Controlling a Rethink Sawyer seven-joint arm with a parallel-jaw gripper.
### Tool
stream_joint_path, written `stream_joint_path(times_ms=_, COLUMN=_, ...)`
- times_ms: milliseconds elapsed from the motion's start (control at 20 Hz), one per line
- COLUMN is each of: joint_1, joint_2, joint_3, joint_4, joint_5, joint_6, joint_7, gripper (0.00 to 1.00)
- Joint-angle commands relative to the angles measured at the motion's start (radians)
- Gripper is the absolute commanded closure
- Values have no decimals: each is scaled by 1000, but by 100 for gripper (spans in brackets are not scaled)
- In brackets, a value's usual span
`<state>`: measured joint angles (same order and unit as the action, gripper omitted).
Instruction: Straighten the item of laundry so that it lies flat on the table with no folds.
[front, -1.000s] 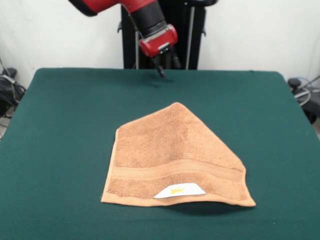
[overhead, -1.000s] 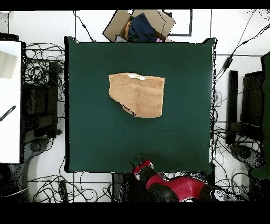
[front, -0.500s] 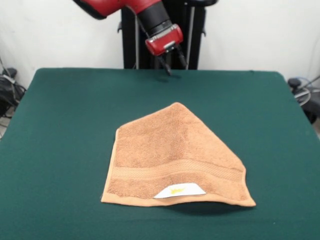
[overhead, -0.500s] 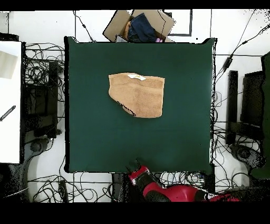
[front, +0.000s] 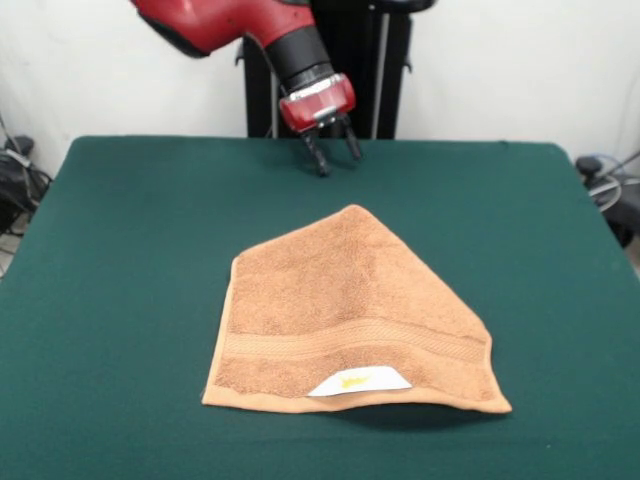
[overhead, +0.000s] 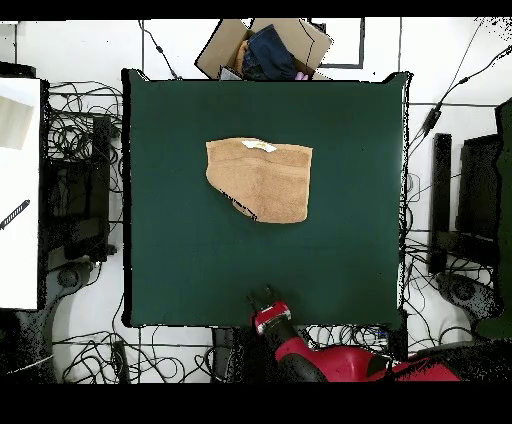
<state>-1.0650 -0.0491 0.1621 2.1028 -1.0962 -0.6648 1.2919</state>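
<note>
The orange-tan towel (front: 345, 315) lies in the middle of the green table (front: 120, 260), with one far corner folded over so it forms a pointed shape. Its woven band and white label with a yellow mark (front: 358, 382) are at the near edge. In the overhead view the towel (overhead: 260, 178) shows the fold at its lower left. My gripper (front: 333, 158) hangs open and empty over the table's far edge, well apart from the towel's peak. It also shows in the overhead view (overhead: 264, 298) at the table's bottom edge.
A cardboard box with dark clothing (overhead: 265, 48) stands beyond the table's top edge in the overhead view. Cables lie on the floor around the table. A white surface (overhead: 18, 190) stands at the left.
The gripper has come down and slightly forward over the table's far edge, its fingers still spread. The towel has not moved.
</note>
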Motion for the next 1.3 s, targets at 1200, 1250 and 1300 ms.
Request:
stream_joint_path(times_ms=1200, joint_1=50, joint_2=297, joint_3=-176, joint_4=-272, joint_5=-76, joint_6=-147, joint_7=216, gripper=0)
stream_joint_path(times_ms=1250, joint_1=58, joint_2=302, joint_3=-175, joint_4=-281, joint_5=-73, joint_6=-142, joint_7=226, gripper=0)
stream_joint_path(times_ms=1300, joint_1=68, joint_2=303, joint_3=-171, joint_4=-288, joint_5=-72, joint_6=-138, joint_7=235, gripper=0)
